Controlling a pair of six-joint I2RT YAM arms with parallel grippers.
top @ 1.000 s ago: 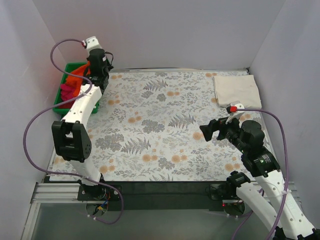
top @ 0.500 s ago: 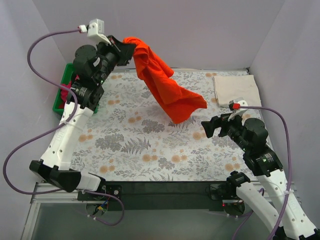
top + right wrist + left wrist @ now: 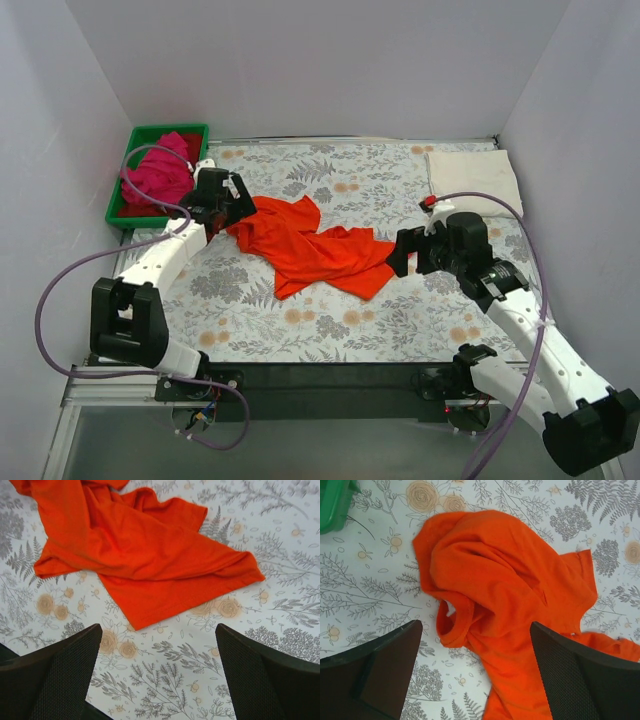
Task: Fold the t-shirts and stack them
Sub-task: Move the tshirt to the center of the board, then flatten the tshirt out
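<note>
No legible text, labels or numbers.

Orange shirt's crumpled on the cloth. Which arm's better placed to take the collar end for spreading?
Left, probably: the left pincer, open, hangs right over the collar of the orange shirt; the right pincer sits over the hem end.

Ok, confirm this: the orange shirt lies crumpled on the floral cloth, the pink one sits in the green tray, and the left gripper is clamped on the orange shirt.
Not clamped: the left wrist view shows the left gripper open above the orange shirt, holding nothing. The rest stands: floral cloth beneath it, pink shirt in the green tray.
</note>
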